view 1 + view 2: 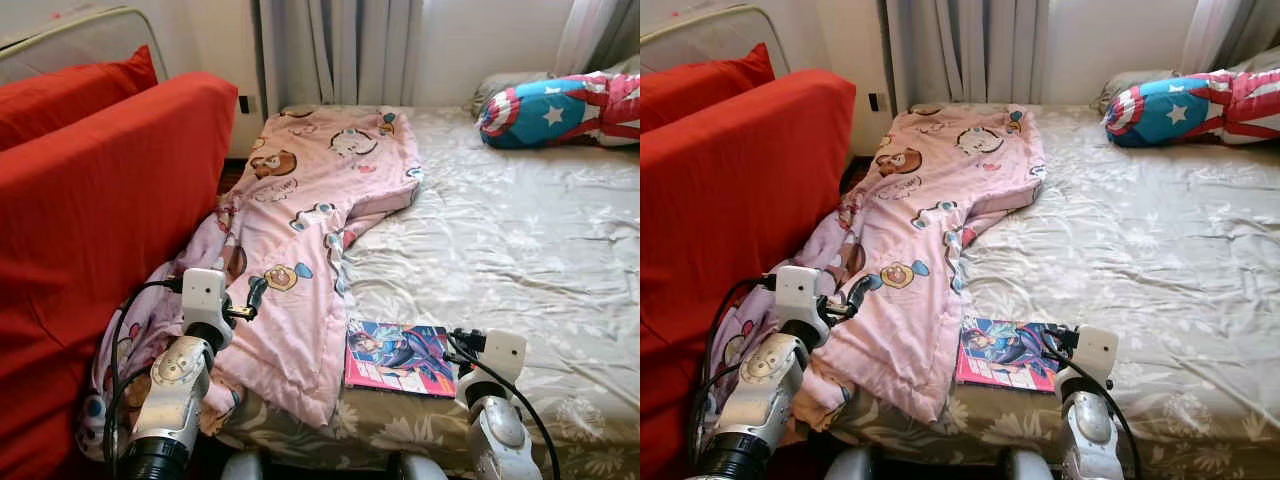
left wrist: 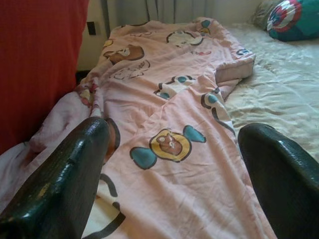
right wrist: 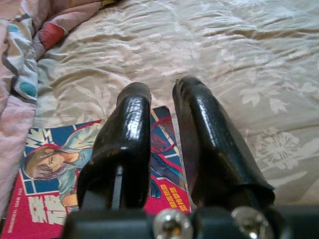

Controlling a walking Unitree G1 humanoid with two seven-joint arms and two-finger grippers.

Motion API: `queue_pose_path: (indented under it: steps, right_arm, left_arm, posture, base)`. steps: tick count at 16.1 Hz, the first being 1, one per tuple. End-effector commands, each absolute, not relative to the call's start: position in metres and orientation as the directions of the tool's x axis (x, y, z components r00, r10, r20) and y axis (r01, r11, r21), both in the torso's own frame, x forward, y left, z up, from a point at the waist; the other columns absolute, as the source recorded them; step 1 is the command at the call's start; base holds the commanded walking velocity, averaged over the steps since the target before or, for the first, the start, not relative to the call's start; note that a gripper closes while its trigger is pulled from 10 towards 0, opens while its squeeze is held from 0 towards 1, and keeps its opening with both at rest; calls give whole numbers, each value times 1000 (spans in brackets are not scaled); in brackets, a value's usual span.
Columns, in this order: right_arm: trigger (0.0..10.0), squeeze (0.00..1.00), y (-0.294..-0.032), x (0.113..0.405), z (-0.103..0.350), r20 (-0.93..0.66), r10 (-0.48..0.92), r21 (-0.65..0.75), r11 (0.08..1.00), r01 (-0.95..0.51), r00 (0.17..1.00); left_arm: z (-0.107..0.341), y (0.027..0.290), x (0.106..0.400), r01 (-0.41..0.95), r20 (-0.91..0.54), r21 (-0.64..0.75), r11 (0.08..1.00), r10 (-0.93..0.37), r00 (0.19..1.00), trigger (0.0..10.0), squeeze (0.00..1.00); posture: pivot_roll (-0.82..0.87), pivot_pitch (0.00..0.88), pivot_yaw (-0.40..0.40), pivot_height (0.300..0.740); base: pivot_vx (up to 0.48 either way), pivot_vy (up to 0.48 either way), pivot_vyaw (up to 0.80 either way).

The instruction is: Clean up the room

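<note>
Black right pincer (image 3: 162, 94) — nearly closed, over comic book (image 3: 75, 164).

Left pincer (image 2: 174, 164) fingers spread wide, arm raised forward; right pincer (image 3: 162, 99) fingers nearly together, arm low.

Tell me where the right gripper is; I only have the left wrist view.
Observer: The right gripper is over a comic magazine that lies flat on the sheet near the bed's front edge.
Operator: Is that magazine clear of the blanket?
Observer: No. Its left edge lies right against the pink blanket; I cannot tell whether they overlap.
Operator: Where does the blanket end on my side?
Observer: It spills off the bed's front corner beside the red sofa, below your open left gripper.
</note>
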State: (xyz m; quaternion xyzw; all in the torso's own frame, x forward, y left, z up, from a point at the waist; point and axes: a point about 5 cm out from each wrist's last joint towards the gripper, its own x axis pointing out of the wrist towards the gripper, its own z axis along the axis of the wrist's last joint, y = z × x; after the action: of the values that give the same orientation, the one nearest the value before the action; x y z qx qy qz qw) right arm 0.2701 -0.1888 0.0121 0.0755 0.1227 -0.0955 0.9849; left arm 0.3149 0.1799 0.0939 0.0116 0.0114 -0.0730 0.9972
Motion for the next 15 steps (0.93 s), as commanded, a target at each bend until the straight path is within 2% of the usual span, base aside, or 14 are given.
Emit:
queue_pose_path:
  steps: [1,5,10,12,15]
  right_arm:
    - [10000,0,-185,270,6,-280,-161,135,969,205,946]
    - [10000,0,-182,269,2,-297,-156,137,969,204,942]
    - [10000,0,-184,270,9,-237,-137,96,982,163,962]
    - [10000,0,-187,262,3,-257,-156,88,979,183,954]
    - [10000,0,-184,259,1,-252,-156,106,976,188,955]
  left_arm:
    - [91,181,315,150,-39,41,988,-148,988,10000,0]
    - [86,176,307,167,-47,24,986,-166,985,10000,0]
    - [64,179,281,150,-97,12,989,-148,984,10000,0]
    - [65,184,278,144,-95,17,989,-141,985,10000,0]
    - [72,188,277,161,-81,60,985,-156,984,10000,0]
  posture:
    - [6,44,24,602]
    - [21,78,34,602]
    - [0,88,34,602]
    - [5,90,32,582]
    - [25,108,33,582]
  base:
    - [0,0,0]
    - [0,0,0]
    - [0,0,0]
    - [0,0,0]
    - [0,0,0]
